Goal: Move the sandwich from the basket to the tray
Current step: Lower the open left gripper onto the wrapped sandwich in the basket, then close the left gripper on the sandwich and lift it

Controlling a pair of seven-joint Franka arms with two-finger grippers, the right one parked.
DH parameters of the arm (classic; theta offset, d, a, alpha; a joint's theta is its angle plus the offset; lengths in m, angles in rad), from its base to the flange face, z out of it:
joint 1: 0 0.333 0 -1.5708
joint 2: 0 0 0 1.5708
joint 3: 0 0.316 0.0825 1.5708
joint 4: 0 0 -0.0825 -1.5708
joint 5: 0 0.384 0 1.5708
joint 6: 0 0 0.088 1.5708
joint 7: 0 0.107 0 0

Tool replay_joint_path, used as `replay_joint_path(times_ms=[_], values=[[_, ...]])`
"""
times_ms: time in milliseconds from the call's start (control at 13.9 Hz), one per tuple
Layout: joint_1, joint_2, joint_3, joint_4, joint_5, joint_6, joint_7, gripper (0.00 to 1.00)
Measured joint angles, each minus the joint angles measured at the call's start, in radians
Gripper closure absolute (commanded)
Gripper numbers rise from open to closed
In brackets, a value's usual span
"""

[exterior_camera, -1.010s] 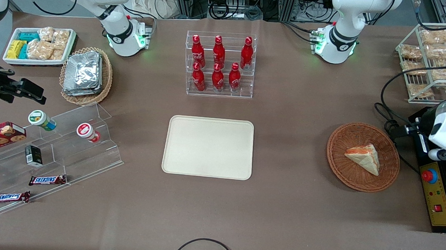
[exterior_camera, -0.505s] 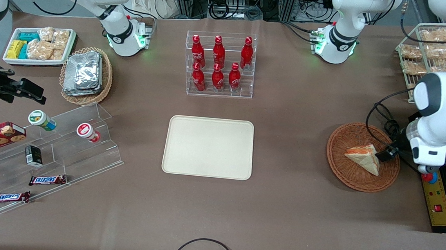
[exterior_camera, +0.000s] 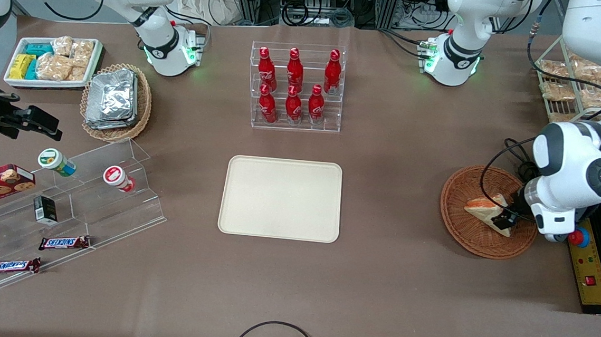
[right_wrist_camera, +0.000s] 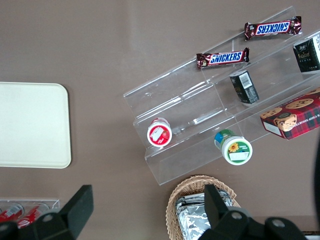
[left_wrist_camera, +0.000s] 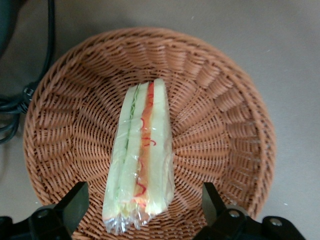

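Sandwich (left_wrist_camera: 141, 157) is lying in the wicker basket (exterior_camera: 460, 232); left gripper (exterior_camera: 503, 221) is coming down over it, jaws apart, straddling the wedge. Grasp looks imminent; tray (exterior_camera: 280, 198) is waiting.

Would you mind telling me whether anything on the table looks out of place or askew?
Nothing stands out. The sandwich lies wrapped and intact in the basket, the tray sits flat, and the open gripper hangs just above the sandwich.
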Motion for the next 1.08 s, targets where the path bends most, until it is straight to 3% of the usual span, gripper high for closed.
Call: replay_joint_path(times_ms=[361, 433, 505, 577, 1082], values=[[0.002, 0.034, 0.002, -0.052, -0.001, 0.06, -0.003, 0.0], [0.002, 0.039, 0.002, -0.052, -0.001, 0.063, -0.003, 0.27], [0.002, 0.042, 0.002, -0.052, -0.001, 0.066, -0.003, 0.87], [0.002, 0.043, 0.002, -0.052, -0.001, 0.068, -0.003, 1.0], [0.001, 0.04, 0.0, 0.01, -0.001, 0.027, 0.046, 1.0]])
